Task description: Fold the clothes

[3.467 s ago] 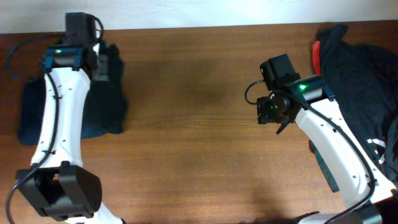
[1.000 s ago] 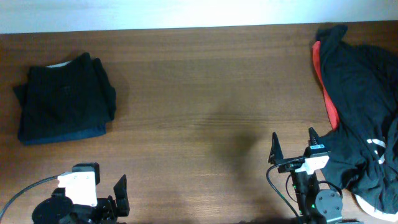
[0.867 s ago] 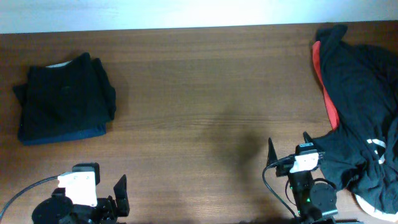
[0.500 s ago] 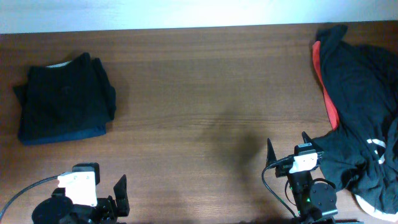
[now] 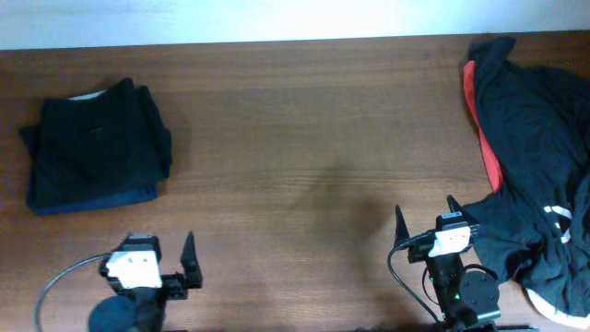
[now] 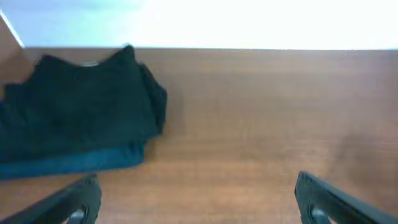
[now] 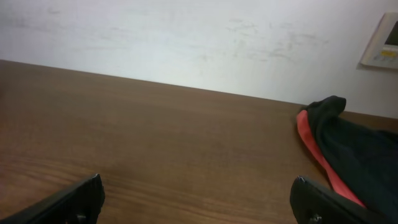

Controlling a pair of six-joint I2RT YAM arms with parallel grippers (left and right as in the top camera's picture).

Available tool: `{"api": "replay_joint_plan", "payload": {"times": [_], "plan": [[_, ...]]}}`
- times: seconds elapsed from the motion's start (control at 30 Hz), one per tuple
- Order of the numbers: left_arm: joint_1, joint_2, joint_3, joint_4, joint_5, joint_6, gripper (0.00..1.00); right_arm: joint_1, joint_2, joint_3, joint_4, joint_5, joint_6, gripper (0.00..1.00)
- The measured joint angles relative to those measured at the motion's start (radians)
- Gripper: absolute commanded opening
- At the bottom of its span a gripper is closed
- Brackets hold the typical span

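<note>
A folded stack of black clothes (image 5: 97,143) lies on a navy-blue piece at the far left of the table; the left wrist view shows the stack (image 6: 74,112) ahead and to the left. A loose heap of black clothes (image 5: 535,148) with a red piece (image 5: 483,138) along its left side covers the right end, and the right wrist view shows its near edge (image 7: 357,155). My left gripper (image 5: 159,251) (image 6: 198,186) is open at the front edge, holding nothing. My right gripper (image 5: 424,214) (image 7: 198,186) is open beside the heap's lower left, also holding nothing.
The brown wooden table (image 5: 304,138) stretches between the stack and the heap. A white wall runs behind its far edge, with a small pale wall panel (image 7: 385,40) at the upper right. Black cables trail from both arms at the front edge.
Both arms have drawn back from over the table to the front edge. In the last half second the left gripper shifted a little to the right. The clothes have not moved.
</note>
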Motion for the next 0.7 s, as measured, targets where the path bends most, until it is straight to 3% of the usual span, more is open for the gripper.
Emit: {"api": "replay_joint_plan", "payload": {"times": [0.27, 0.37, 0.7], "plan": [[-0.026, -0.082, -0.449, 0.776, 0.000, 0.000, 0.99, 0.000, -0.001, 0.000, 0.000, -0.003, 0.001, 0.99], [-0.026, -0.082, -0.492, 0.663, -0.003, 0.000, 0.99, 0.000, -0.001, 0.000, 0.000, -0.003, 0.000, 0.99], [-0.026, -0.083, -0.492, 0.663, -0.003, 0.000, 0.99, 0.000, -0.001, 0.000, 0.000, -0.003, 0.000, 0.99]]}}
